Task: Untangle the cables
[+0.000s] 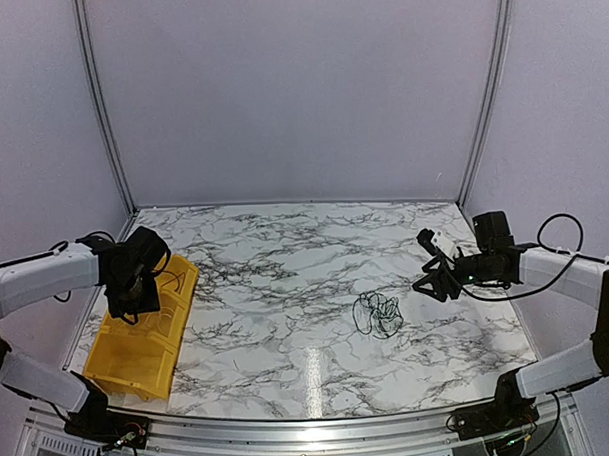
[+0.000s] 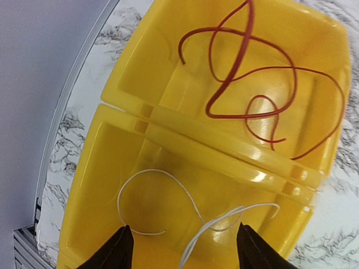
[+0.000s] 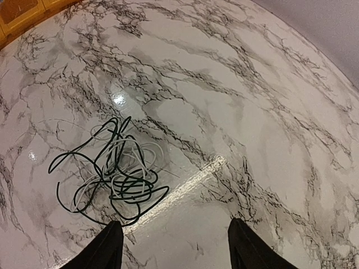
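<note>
The right gripper (image 3: 179, 252) is held open and empty above the marble table (image 3: 269, 112). Should it be closed on the dense middle of the cables (image 3: 109, 168), several strands would probably be pinched together and the knot drawn tighter, or the whole bundle dragged; the pale strands could also be missed against the marble. The cables are seen lying flat on the table, ahead and to the left of this gripper, apart from it. The left gripper (image 2: 182, 252) is likewise spread open, over a yellow bin (image 2: 129, 73) holding a red wire (image 2: 247, 116) and a white wire (image 2: 150, 170).

Glossy marble-look table (image 3: 269, 112), glossy yellow plastic bin (image 2: 132, 84), thin smooth-coated cables (image 3: 120, 179)
</note>
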Motion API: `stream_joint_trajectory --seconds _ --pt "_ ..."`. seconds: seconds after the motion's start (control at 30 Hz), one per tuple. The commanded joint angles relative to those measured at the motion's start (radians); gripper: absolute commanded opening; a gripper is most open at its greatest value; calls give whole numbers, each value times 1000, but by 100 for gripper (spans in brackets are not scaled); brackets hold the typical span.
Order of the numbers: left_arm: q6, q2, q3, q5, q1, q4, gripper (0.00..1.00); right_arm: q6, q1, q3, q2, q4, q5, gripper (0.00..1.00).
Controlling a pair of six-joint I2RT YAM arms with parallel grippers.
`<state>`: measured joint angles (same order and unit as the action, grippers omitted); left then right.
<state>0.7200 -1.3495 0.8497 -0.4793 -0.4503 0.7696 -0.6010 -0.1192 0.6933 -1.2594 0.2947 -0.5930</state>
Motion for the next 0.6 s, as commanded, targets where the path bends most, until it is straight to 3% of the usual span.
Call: stream_joint_trajectory --seconds 0.0,0.23,0.33,0.47,0.57 --pt "-69 105 80 81 6 0 68 -17 7 48 4 19 -6 64" --pt "-102 135 222 148 -2 -3 73 -32 7 53 19 36 -9 65" --pt "-165 147 252 159 -72 -72 74 -38 7 51 27 38 -17 65" --pt "-197 174 206 186 -244 -292 73 -54 7 57 16 56 -29 64" --pt "-167 147 110 389 -290 -604 63 -77 5 70 -6 92 -52 61"
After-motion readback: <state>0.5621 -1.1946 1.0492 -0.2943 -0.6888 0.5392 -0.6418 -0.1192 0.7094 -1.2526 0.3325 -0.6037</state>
